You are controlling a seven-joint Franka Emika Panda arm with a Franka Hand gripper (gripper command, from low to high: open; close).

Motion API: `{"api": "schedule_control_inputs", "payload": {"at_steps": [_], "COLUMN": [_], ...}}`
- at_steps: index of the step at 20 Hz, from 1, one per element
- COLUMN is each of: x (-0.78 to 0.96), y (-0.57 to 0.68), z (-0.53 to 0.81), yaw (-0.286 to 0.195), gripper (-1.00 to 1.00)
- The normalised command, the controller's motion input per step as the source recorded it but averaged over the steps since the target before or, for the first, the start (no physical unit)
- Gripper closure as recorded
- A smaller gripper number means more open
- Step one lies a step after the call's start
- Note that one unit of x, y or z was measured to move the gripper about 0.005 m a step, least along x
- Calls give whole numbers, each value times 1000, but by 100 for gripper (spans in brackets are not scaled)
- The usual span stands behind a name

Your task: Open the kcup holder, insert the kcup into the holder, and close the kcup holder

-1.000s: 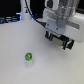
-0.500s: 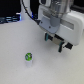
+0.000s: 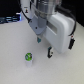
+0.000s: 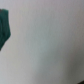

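One kcup (image 3: 29, 58) stands upright on the white table (image 3: 12, 45), well apart from the gripper (image 3: 38, 38). The jaws look open. Risk: a misaligned descent tips the light pod over.

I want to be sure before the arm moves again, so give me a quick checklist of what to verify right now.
1. kcup upright on the table, green top up: ok.
2. kcup free of the gripper: ok, apart.
3. Gripper open: ok, fingers apart.
4. kcup holder drawer open: cannot tell from this angle.
5. Wrist view shows the kcup: not ok, only a blurred pale surface and a dark edge.
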Motion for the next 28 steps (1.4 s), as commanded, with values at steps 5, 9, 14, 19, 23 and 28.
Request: {"api": "schedule_control_inputs", "payload": {"at_steps": [5, 9, 14, 19, 23, 28], "x": [-30, -67, -165, -138, -111, 30], "y": [-408, -408, -428, -359, -349, -199], "z": [-9, -67, -253, -370, -369, -316], "yaw": [-301, -303, -297, -288, -295, -269], "gripper": [-100, -100, -100, -100, -100, -100]}}
